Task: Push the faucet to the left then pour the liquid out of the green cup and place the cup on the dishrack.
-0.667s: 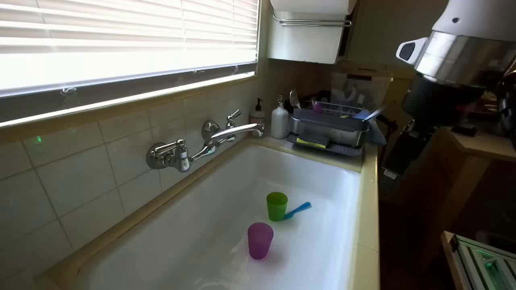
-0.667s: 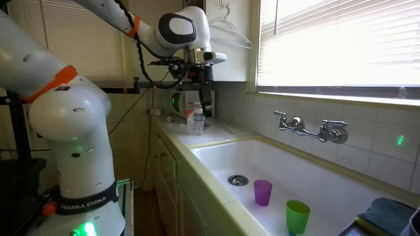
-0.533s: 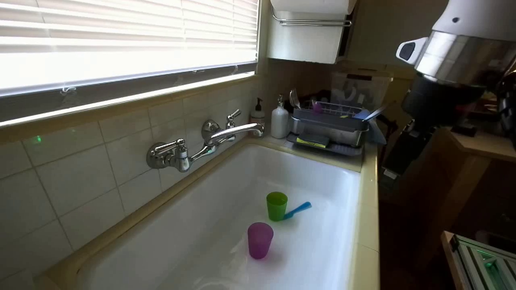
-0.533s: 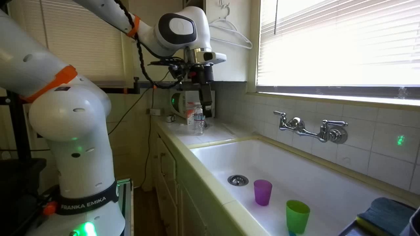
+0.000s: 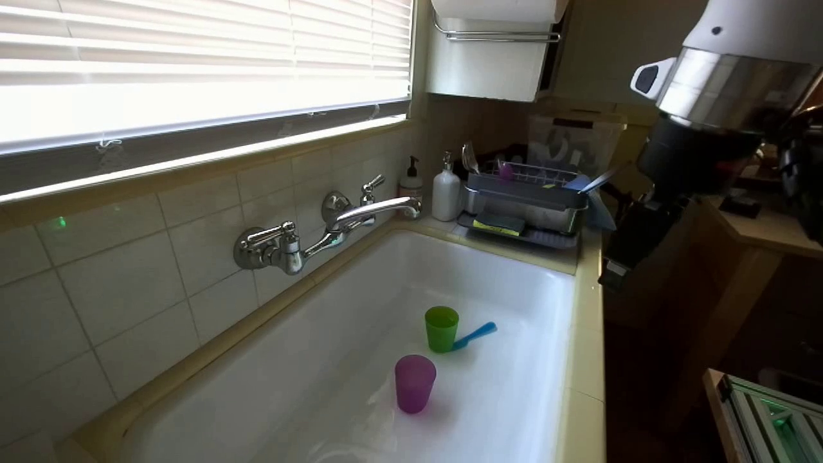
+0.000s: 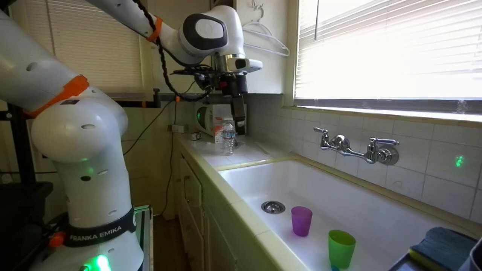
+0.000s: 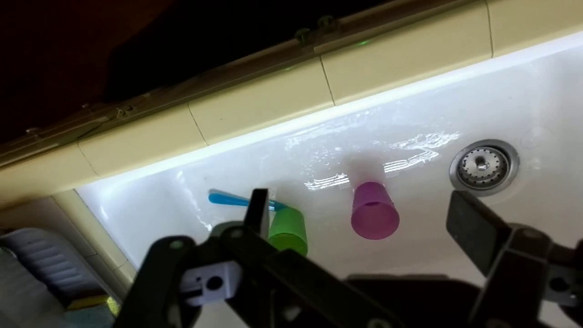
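Green cup stands upright on the floor of the sink, a blue utensil lying just beside its foot; whether the two touch cannot be told. Between this cup and the sink's drain stands a purple cup, also upright. Higher than the sink's rim hangs the gripper, pointed down with a slight tilt, its two fingers spread wide apart and both cups well below them. Over it the wrist turns sharply downward at the end of the forearm, which slopes down toward the sink from higher up. Along the sink's back edge, the chrome faucet juts from the tiled wall. Past the sink's end on the green cup's side sits the dishrack, with cutlery sticking up from it and a sponge before it. Farthest out, off the sink's front side, the white arm rises from its base.
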You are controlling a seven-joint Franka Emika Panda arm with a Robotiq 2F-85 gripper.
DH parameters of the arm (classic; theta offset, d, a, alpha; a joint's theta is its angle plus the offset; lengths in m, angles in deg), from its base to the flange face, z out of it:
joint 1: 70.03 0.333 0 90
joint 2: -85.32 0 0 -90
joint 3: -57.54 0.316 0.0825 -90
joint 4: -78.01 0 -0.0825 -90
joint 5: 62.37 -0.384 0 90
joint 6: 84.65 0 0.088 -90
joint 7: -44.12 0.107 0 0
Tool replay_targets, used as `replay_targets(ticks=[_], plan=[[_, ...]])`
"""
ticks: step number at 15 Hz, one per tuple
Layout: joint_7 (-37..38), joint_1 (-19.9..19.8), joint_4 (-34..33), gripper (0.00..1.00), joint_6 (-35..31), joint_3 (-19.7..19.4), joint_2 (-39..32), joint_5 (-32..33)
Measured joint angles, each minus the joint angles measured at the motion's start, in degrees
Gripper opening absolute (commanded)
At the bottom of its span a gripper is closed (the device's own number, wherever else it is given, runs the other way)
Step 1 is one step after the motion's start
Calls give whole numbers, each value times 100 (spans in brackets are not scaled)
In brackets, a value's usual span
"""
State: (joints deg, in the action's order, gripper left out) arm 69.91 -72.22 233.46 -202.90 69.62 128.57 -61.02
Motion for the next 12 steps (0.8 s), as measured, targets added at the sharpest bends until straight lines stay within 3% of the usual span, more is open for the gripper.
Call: replay_targets(ticks=[6, 12], plan=[[-352, -614, -268, 100, -850, -620, -534, 123], [-856, -867, -1355, 100, -1160, -929, -1884, 676]])
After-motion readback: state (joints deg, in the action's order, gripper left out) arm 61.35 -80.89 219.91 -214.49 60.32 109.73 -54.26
